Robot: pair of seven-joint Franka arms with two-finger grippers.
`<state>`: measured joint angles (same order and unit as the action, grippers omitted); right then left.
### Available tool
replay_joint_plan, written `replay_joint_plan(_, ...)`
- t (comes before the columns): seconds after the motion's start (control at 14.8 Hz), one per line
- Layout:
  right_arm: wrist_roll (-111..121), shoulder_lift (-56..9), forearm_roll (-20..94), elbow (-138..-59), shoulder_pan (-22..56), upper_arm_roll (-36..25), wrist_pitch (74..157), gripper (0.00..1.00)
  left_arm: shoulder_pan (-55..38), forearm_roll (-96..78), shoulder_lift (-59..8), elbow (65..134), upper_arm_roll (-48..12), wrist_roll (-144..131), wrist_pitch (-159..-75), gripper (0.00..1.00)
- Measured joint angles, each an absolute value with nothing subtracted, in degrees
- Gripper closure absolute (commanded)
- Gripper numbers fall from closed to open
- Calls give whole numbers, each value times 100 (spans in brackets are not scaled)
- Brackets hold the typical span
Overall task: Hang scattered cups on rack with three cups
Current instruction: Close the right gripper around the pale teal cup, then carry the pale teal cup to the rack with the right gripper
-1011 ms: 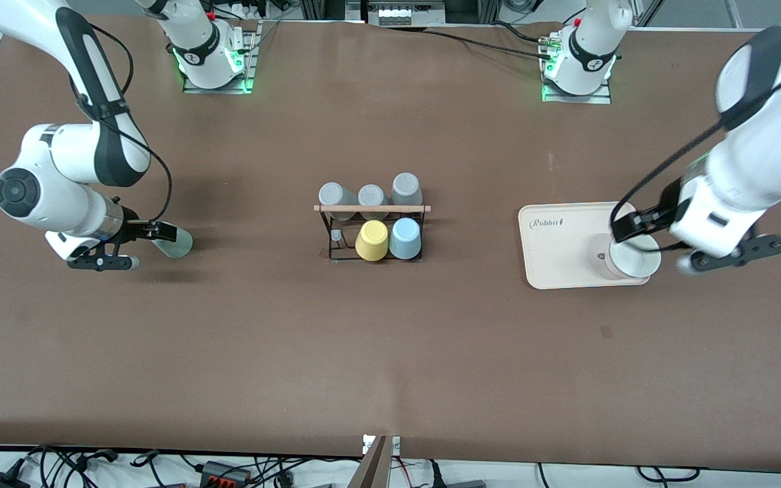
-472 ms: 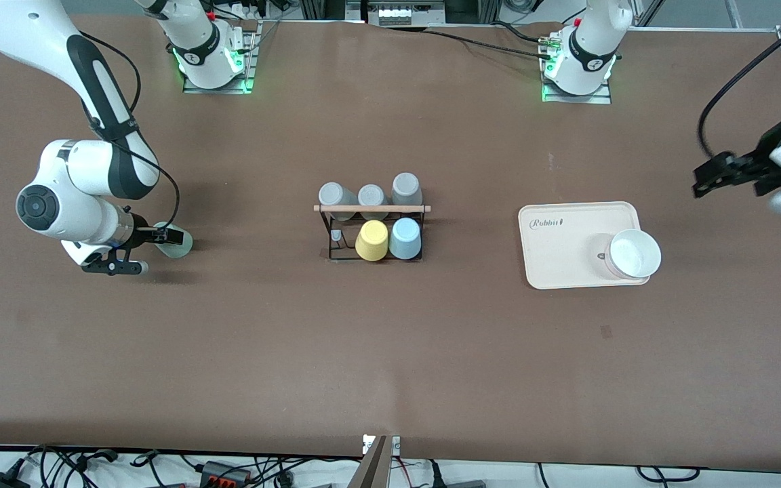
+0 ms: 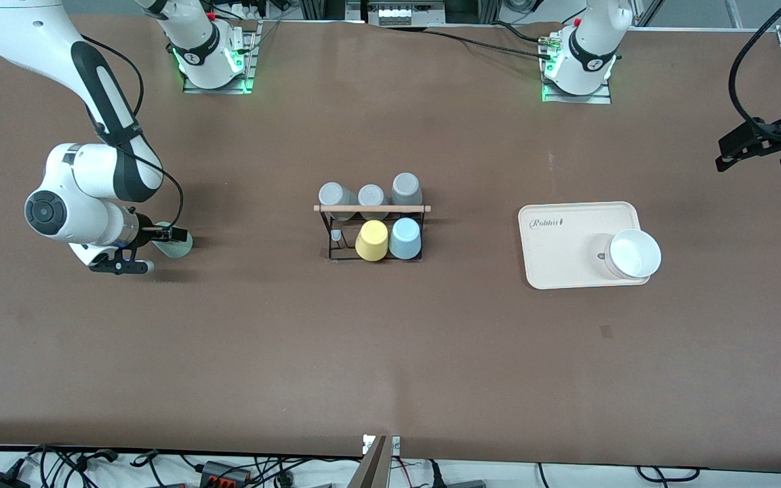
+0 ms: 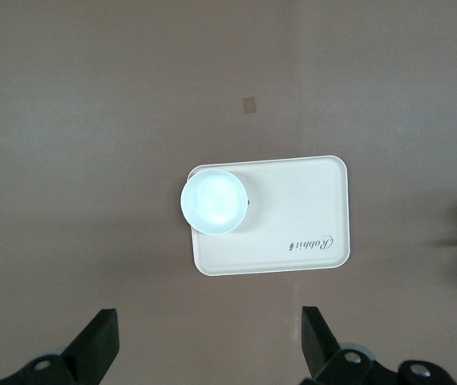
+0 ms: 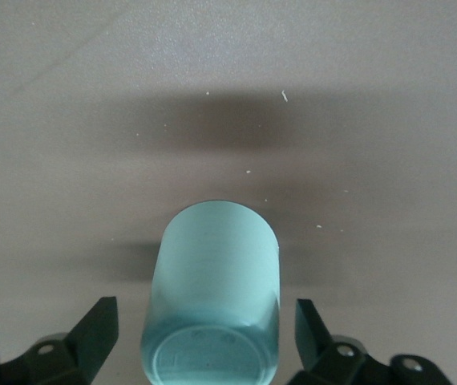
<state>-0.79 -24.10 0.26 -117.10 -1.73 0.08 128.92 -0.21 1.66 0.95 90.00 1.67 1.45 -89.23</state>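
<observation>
Mint green cup [image 3: 175, 245]: stands upside down on the bare table toward the right arm's end, well apart from the rack. In the right wrist view [image 5: 212, 301] its flat base faces the camera and its body runs away from it.

Right gripper [image 3: 153, 249]: down at table level, straddling the mint green cup. Fingers [image 5: 92, 333] stand open on either side of the cup with a clear gap showing at each flank; no grip on it.

Rack [image 3: 371, 209]: black wire frame with a pale wooden rod across the top, standing at the middle of the table.

Light blue cup [image 3: 405, 238]: upturned on the rack, on the row nearer the front camera, touching or just beside the yellow cup [image 3: 371, 240].

Grey cups [image 3: 371, 195]: three, on the rack's row farther from the front camera.

Empty peg: a short upright beside the yellow cup, toward the right arm's end; it looks bare, though it is small and hard to judge.

Beige tray [image 3: 567, 237]: lies toward the left arm's end, level with the rack. A white bowl [image 3: 632, 254] sits on its corner nearer the front camera.

Left gripper [image 3: 760, 146]: up in the air over the table edge at the left arm's end, waiting. Fingers [image 4: 100, 345] spread wide, holding nothing; tray [image 4: 293, 216] and bowl [image 4: 214, 200] show far below it.
</observation>
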Motion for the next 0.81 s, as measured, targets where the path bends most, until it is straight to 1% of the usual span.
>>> replay_joint_plan(0.07,-79,-2416,25,-11710,-172,9,12893,60,-20,166,98,9000,172,145,-8911,0)
replay_joint_plan(0.13,-77,-2416,25,-11704,-169,11,12894,66,-21,166,98,9000,173,145,-8893,0)
replay_joint_plan(0.2,-75,-2415,23,-11678,-165,17,12891,69,-23,163,98,9000,170,145,-8878,0)
replay_joint_plan(0.34,-73,-2391,19,-11504,-150,52,12698,71,-30,153,110,9000,138,131,-8794,0)
replay_joint_plan(0.4,-64,-2355,18,-11309,-139,94,12384,71,-41,151,132,9000,113,125,-8752,0)
replay_joint_plan(0.67,-127,-2182,36,-9980,37,507,10713,74,-59,136,250,8988,84,110,-8747,0)
replay_joint_plan(0.81,-343,-2137,152,-9407,381,597,10312,74,-58,130,237,8989,85,106,-8778,0)
